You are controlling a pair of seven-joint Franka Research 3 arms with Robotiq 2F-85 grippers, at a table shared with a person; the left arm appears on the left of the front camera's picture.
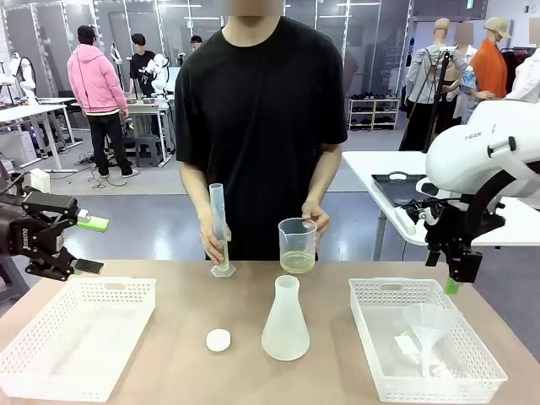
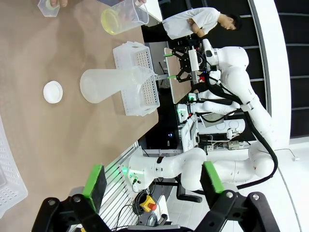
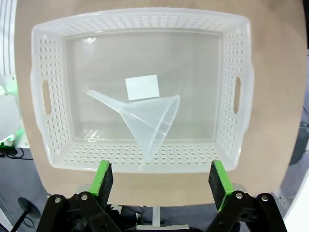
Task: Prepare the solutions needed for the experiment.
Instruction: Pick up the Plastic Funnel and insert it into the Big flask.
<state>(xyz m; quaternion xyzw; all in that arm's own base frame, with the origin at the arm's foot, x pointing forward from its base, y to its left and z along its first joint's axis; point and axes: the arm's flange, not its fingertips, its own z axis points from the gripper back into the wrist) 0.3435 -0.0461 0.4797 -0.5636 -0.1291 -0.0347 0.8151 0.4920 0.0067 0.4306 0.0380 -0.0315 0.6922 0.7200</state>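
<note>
From the front, the work looks barely begun. The pale yellow-green solution (image 1: 297, 262) sits as a shallow layer in a clear beaker (image 1: 297, 240) that the person steadies with one hand (image 1: 317, 221). The other hand (image 1: 211, 245) holds a tall cylinder (image 1: 218, 221) upright just beside it; whether the cylinder holds any liquid is too faint to tell. The flask (image 1: 285, 324) at mid-counter looks empty, and its white cap (image 1: 218, 340) lies off, near it. The funnel (image 1: 427, 331) is not yet out of the right basket (image 1: 364, 291), so measuring, filling and capping all seem left to do. The left tool (image 1: 91, 245) hangs open over the counter's (image 1: 181, 371) left edge above an empty basket (image 1: 126, 283), with the solution well apart toward the middle. The right tool (image 1: 456, 283) hovers above the right basket, the beaker off to its inner side. In the left wrist view, the left tool (image 2: 153, 178) has its jaws spread wide with nothing between them. The solution (image 2: 113, 21) is far ahead at the top, beyond the flask (image 2: 108, 84) and the cap (image 2: 53, 92). In the right wrist view, the right tool (image 3: 164, 176) is likewise open and empty, looking straight down on the funnel (image 3: 149, 121), which lies on its side beside a white slip (image 3: 142, 87).
</note>
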